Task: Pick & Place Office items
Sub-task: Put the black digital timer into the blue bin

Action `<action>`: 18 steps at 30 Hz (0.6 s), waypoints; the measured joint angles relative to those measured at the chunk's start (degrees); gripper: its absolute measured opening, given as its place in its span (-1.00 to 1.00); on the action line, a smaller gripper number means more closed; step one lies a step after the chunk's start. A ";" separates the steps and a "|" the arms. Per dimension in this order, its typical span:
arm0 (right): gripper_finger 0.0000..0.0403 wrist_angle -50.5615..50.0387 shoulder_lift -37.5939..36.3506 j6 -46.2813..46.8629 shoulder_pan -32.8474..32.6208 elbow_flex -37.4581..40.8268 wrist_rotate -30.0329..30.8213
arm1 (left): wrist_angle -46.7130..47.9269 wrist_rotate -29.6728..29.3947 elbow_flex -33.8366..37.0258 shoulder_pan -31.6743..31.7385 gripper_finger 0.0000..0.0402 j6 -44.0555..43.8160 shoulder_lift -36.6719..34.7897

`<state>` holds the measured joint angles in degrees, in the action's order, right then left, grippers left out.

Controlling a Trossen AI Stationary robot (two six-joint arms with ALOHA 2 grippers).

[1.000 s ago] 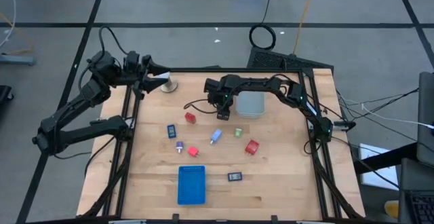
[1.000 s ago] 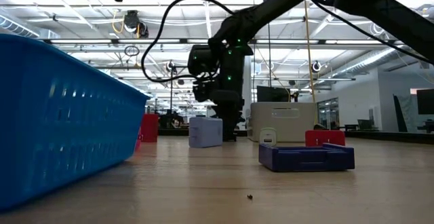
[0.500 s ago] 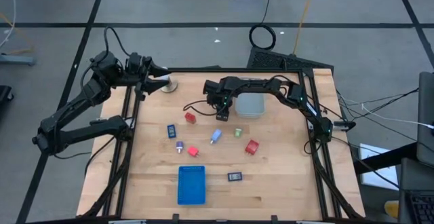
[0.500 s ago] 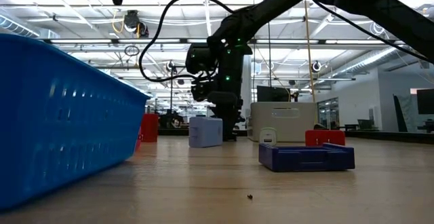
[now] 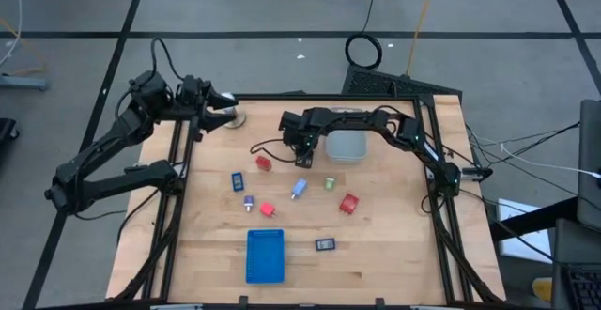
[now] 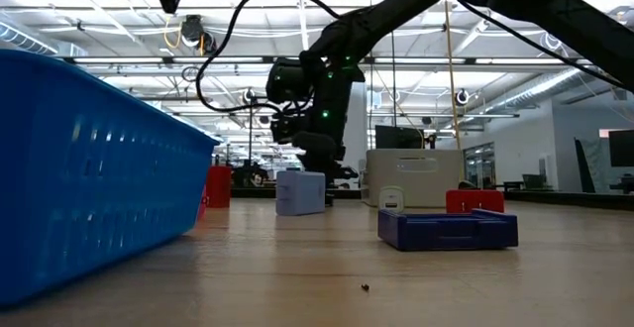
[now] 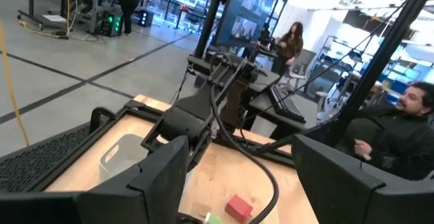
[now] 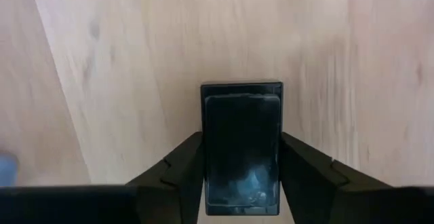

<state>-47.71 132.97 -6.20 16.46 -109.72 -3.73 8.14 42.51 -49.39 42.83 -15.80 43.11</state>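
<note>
the right claw (image 8: 241,166), clenched on a flat black rectangular piece (image 8: 242,146) above the wooden bench (image 5: 394,254) beside the clear plastic bin (image 5: 346,145), should carry it level and release it low over the bin

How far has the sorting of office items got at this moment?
Nothing looks placed yet: the clear bin and blue tray appear empty. In hand: the right end effector is shut on a flat black rectangle, above the table near the bin. Left on the table: red blocks, a pale blue tube, another black rectangle and small bits. The left end effector waits at the far left corner.
</note>
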 joint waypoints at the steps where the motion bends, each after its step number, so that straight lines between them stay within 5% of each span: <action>1: -0.26 0.31 0.00 0.42 -0.38 -0.01 0.28 | 0.56 0.00 0.00 0.00 0.33 0.61 0.00; 18: -0.26 -0.67 -3.51 3.05 -2.40 -0.28 -1.66 | 7.05 -0.98 0.00 0.02 0.33 7.16 0.00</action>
<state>-48.38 129.46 -3.15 14.06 -110.00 -5.39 15.19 41.53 -49.39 42.85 -8.64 43.11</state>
